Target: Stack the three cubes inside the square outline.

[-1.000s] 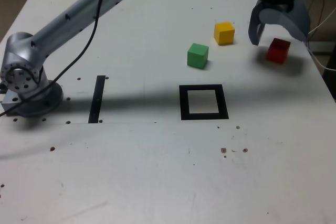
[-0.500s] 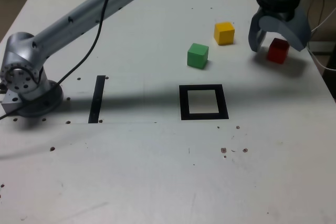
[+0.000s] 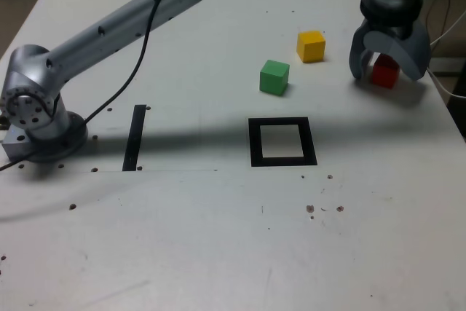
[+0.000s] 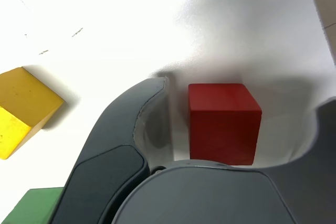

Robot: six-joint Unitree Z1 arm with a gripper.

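Currently, the red cube [image 4: 223, 132] sits on the table [image 3: 167, 238], between my parted jaws, toward the exterior view's two o'clock from the square outline [image 3: 255, 143]. My gripper [image 3: 389, 71] is wide open and grips nothing. Clearance shows on both sides; judged next step: lower straight, then close evenly.

Ext. cam looks down from afar, wrist cam close; both share cubes.
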